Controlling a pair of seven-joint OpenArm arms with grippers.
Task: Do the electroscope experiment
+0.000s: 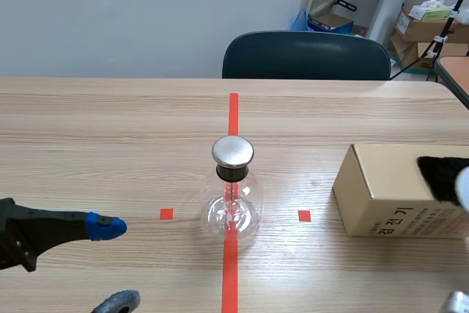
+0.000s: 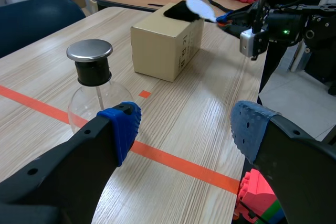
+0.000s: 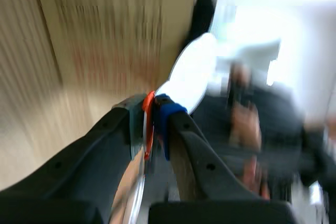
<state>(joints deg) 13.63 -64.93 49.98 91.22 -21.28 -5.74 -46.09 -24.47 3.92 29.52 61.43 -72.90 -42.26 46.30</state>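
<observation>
The electroscope (image 1: 233, 197), a clear glass flask with a round metal cap (image 1: 233, 151), stands on the red tape line at the table's middle. It also shows ahead of my left gripper (image 2: 184, 124), which is open and empty. That gripper's blue pad (image 1: 105, 226) hovers to the flask's left. A cardboard box (image 1: 392, 192) lies to the right with a black furry cloth (image 1: 442, 175) on top. My right gripper (image 3: 154, 113) is shut on a white oval paddle (image 3: 191, 74) by its thin orange stem. The paddle (image 2: 199, 9) lies against the cloth (image 2: 177, 11) on the box.
A dark chair (image 1: 306, 55) stands behind the table's far edge. Cardboard boxes (image 1: 425, 27) and another table (image 1: 456, 71) are at the back right. Coloured plastic blocks (image 2: 258, 199) lie below the table's edge (image 2: 247, 124) beside my left gripper.
</observation>
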